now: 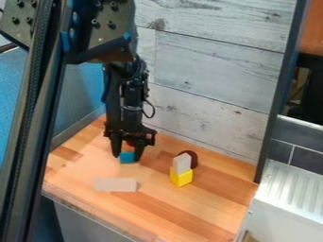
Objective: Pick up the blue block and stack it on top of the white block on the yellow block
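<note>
- Left of the yellow cube (181, 178): gripper (127, 157), fingers wide astride blue block (127, 159)
- On the cube: upright pale block (182, 164)
- Beneath it: grained wooden top (157, 208)

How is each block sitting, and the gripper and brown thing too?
Gripper: pointing down
Blue block: right at the gripper
Yellow block: under the gray block
Gray block: standing on the yellow block
Long pale block: lying flat
Brown thing: partly hidden
</note>
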Robot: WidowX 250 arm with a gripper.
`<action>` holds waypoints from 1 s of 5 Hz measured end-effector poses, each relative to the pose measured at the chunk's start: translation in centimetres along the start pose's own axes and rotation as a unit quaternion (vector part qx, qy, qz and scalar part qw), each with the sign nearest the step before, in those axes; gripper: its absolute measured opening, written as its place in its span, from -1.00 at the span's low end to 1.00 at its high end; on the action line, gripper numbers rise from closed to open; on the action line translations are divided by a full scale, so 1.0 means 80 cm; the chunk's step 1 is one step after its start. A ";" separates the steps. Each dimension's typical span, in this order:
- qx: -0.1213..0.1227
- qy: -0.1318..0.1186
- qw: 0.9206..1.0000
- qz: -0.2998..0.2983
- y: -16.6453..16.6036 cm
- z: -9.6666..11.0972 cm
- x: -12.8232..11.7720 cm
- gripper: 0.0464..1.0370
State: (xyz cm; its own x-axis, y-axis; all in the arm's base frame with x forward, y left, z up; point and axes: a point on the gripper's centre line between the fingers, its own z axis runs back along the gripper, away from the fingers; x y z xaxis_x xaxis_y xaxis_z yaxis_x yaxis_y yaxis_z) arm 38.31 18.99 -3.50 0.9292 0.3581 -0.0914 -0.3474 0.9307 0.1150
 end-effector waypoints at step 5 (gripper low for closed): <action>-0.078 -0.063 0.991 -0.087 -0.072 0.097 -0.014 -0.02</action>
State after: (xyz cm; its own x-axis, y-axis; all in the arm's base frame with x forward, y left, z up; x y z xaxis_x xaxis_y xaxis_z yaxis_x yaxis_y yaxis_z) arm 40.24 12.65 3.62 0.9816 0.1889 0.0286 -0.1874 0.9811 -0.0476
